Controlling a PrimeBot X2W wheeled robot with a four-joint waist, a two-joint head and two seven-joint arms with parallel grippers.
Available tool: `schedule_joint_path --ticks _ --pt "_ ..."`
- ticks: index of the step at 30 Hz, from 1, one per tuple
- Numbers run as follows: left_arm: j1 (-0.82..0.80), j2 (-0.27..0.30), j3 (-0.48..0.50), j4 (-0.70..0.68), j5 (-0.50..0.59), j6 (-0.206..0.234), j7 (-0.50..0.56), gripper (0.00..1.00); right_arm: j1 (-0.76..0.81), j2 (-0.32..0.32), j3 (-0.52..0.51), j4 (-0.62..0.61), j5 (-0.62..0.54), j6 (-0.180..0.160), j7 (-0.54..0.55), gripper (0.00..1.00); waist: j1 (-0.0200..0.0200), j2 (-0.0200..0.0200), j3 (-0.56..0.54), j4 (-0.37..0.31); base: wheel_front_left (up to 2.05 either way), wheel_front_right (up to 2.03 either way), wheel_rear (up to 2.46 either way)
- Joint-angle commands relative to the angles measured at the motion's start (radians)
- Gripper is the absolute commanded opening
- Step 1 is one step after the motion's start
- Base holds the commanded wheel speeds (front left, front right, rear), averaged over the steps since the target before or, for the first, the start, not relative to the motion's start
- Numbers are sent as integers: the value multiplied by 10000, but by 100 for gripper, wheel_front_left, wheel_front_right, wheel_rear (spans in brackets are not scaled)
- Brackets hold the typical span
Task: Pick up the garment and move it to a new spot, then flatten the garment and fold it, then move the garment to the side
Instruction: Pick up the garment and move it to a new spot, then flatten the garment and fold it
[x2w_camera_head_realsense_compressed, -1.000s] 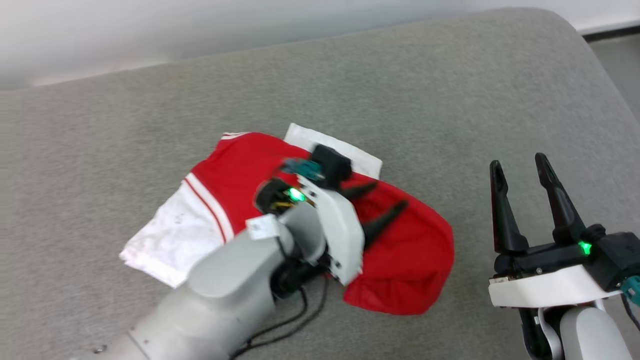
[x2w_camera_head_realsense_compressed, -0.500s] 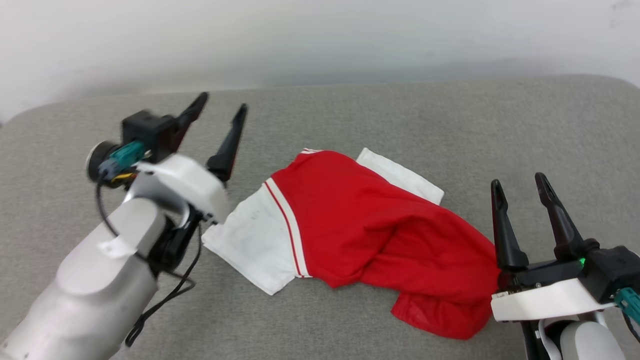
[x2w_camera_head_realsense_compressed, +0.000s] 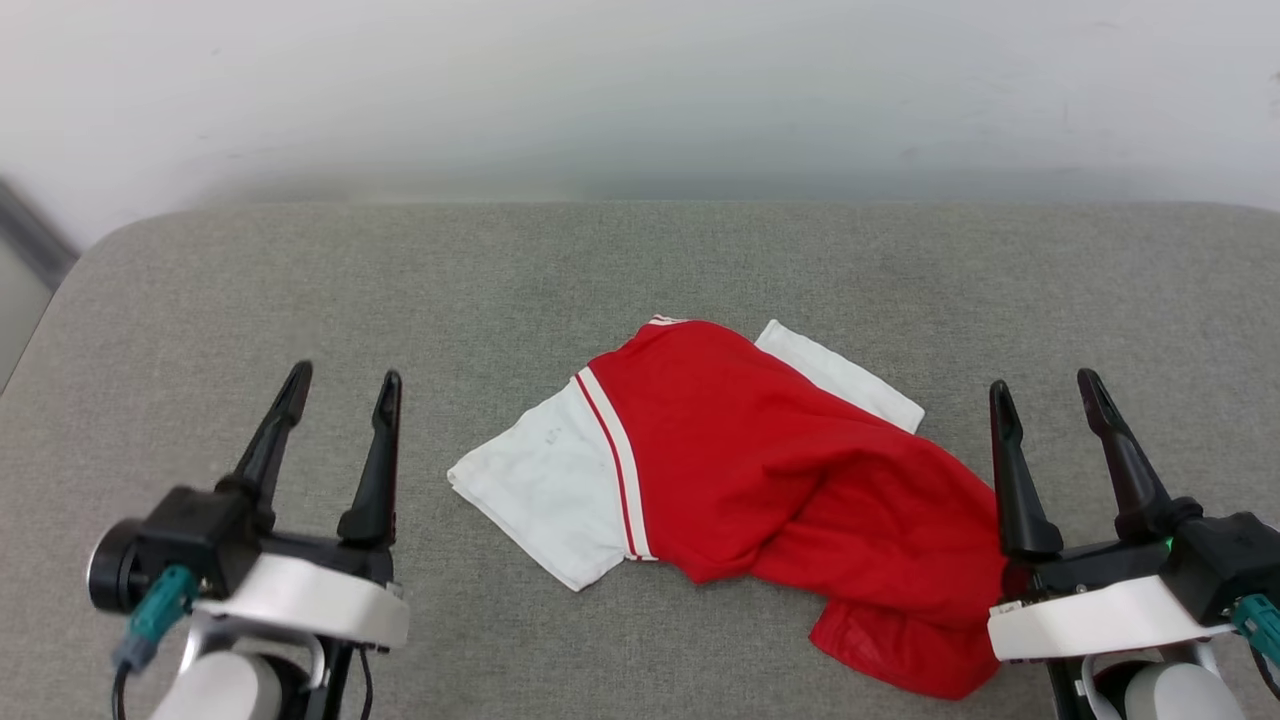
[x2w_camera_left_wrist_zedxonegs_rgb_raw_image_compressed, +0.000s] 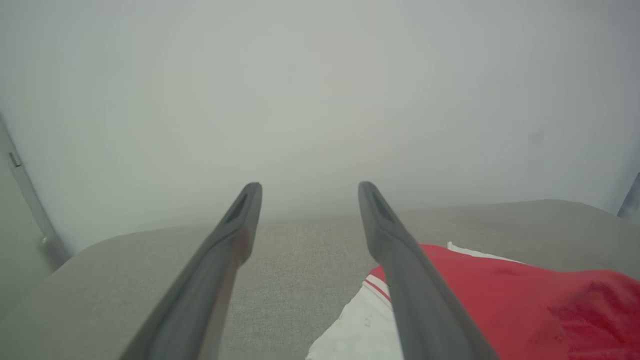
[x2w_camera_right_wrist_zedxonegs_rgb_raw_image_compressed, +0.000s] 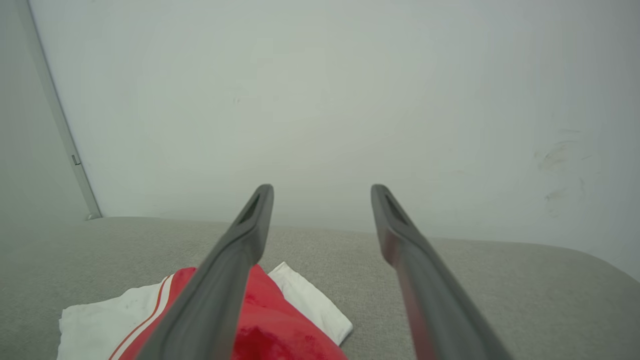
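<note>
The garment (x2w_camera_head_realsense_compressed: 760, 470) lies crumpled on the grey padded surface (x2w_camera_head_realsense_compressed: 640, 270), red body bunched toward the right, one white sleeve spread at its left and another peeking out behind. My left gripper (x2w_camera_head_realsense_compressed: 345, 385) stands open at the lower left, clear of the cloth, nothing between its fingers. My right gripper (x2w_camera_head_realsense_compressed: 1045, 395) stands open at the lower right, its base over the red hem. The left wrist view has the garment (x2w_camera_left_wrist_zedxonegs_rgb_raw_image_compressed: 500, 295) to the right of its fingers (x2w_camera_left_wrist_zedxonegs_rgb_raw_image_compressed: 225, 250). In the right wrist view the garment (x2w_camera_right_wrist_zedxonegs_rgb_raw_image_compressed: 280, 320) lies low and left, behind the left finger (x2w_camera_right_wrist_zedxonegs_rgb_raw_image_compressed: 235, 260).
A pale wall (x2w_camera_head_realsense_compressed: 640, 90) runs behind the surface. The surface's rounded left corner (x2w_camera_head_realsense_compressed: 90, 260) drops to the floor. Bare grey padding stretches left of the garment and behind it.
My left arm has lifted off the garment, swung left and come to the lower left, open. The head camera has turned, so the whole scene has shifted. The right gripper has moved a little.
</note>
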Motion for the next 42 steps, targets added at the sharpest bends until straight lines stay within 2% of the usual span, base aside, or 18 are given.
schedule_joint_path --ticks 1,5,10,16,19,22,28,32,37,42 --pt "175 -100 114 -94 158 -53 -23 100 101 9 0 -16 -50 -3 -21 100 1 -1 -8 -9 0 0 0" --pt "1028 -748 646 -355 827 -260 -24 100 158 8 -59 16 80 -3 -21 100 1 -1 -5 -68 0 0 0" --pt "1357 -1372 1118 -323 1412 -725 -25 100 45 9 -87 -18 179 -3 -21 100 1 -1 93 -128 0 0 0" --pt "1087 -1806 1544 -340 1945 -1224 -25 100 -213 9 -184 50 -72 -3 -21 100 1 -1 474 -107 0 0 0" --pt "1006 -2061 1771 -353 2108 -1456 -25 100 -521 9 -85 510 -271 -3 132 100 1 -1 721 -41 0 0 0" --pt "886 -2362 2012 -310 2331 -1767 -26 100 -1500 -554 520 985 -314 -7 2237 100 1 -1 1114 86 0 0 0" --pt "618 -2701 2151 56 2720 -2197 -26 100 -3164 -1980 1501 1285 1500 -4 7396 100 1 -1 1697 429 0 0 0" --pt "373 -2988 2225 181 2868 -2411 -26 100 -4147 -2689 1708 1407 2256 -3 10106 100 1 -1 2118 825 0 0 0" --pt "89 -3311 2290 268 3028 -2665 -26 100 -5153 -2982 1593 1794 2568 -3 12229 100 1 -1 2610 1389 0 0 0" --pt "-122 -3575 2380 324 3138 -2818 -26 100 -5745 -3091 1490 2549 2284 -3 13185 100 1 -1 2935 1895 0 0 0"
